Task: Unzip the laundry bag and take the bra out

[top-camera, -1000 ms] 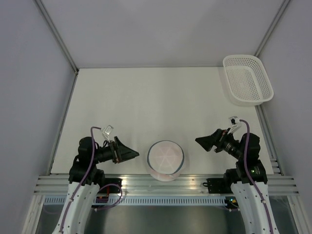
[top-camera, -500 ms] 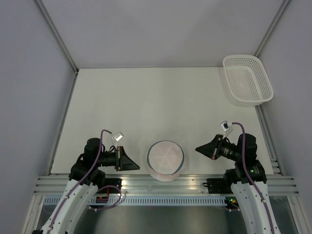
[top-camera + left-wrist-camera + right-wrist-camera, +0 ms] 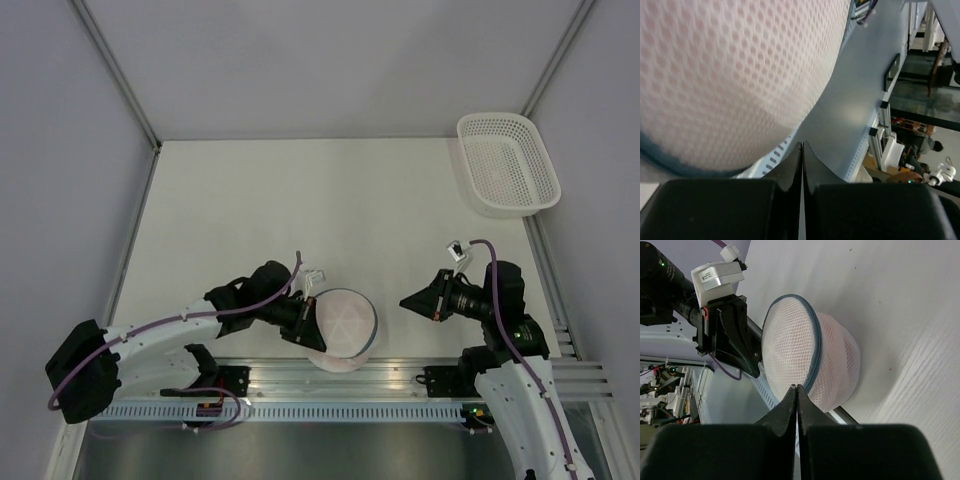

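Observation:
The laundry bag (image 3: 340, 328) is a round white mesh drum with a grey zipper rim (image 3: 816, 347), lying at the table's near edge between the arms. The bra shows only as a pink tint (image 3: 837, 365) through the mesh. My left gripper (image 3: 308, 326) is shut and empty, its tips right against the bag's left side; whether they touch it I cannot tell. In the left wrist view the mesh (image 3: 725, 75) fills the upper left, just past the shut left gripper (image 3: 802, 145). My right gripper (image 3: 404, 300) is shut on nothing, a short way right of the bag and pointing at it.
A white perforated basket (image 3: 507, 163) sits at the far right corner of the table. The aluminium rail (image 3: 400, 376) runs along the near edge right in front of the bag. Grey walls enclose the table on three sides.
The left arm has stretched to the right, bringing its gripper from well left of the bag up to the bag's left side. The right gripper has barely shifted.

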Robot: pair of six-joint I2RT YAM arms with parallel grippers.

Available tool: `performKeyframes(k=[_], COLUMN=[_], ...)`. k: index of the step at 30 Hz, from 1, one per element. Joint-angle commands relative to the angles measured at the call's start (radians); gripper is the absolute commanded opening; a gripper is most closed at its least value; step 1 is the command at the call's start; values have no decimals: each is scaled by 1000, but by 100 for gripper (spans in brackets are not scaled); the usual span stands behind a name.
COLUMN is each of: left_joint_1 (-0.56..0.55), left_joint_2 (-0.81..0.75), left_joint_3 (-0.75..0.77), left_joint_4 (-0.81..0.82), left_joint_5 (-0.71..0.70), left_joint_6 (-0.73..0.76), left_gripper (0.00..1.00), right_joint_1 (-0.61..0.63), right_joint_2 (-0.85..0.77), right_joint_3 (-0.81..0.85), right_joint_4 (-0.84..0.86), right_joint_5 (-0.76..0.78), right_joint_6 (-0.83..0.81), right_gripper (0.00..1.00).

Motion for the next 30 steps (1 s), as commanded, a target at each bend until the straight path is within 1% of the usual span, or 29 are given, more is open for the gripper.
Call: performKeyframes(k=[1,2,5,6,7,9,10,11,13,14,16,22,26,30], left_joint_1=[-40,-49,-103,-117,-118,-120,-118,-120,-115,-114,-103,-20,58,98], left_joint_2=[89,109,195,221,240,293,307,324,362,375,415,534,593,619], left_joint_3=[77,81,112,115,117,114,117,121,136,155,178,276,320,356], left_joint_4=[114,129,175,204,206,265,273,279,284,284,289,331,429,466], left_joint_5=[-203,-221,-368,-393,-421,-514,-549,-621,-691,-758,-803,-798,-736,-708], left_joint_6=[43,26,-2,-11,-22,-46,-51,-57,-56,-48,-36,27,42,53], left_gripper=[2,2,2,2,2,2,2,2,2,2,2,2,2,2], right_joint_1=[6,6,6,6,6,6,6,6,6,6,8,6,6,6], right_joint_2=[0,2,3,8,12,20,22,25,32,34,34,35,38,72], right_joint_3=[48,45,20,16,8,5,6,6,11,11,11,0,-7,-8], right_joint_4=[-17,-13,8,14,16,17,16,13,8,10,10,14,32,54], right_joint_5=[38,40,58,67,71,77,89,92,97,101,110,144,192,259], right_joint_6=[-32,-29,-12,-6,-9,-10,-18,-20,-27,-27,-24,-30,-35,-32], right_gripper=[0,0,0,0,0,0,0,0,0,1,1,1,0,1])
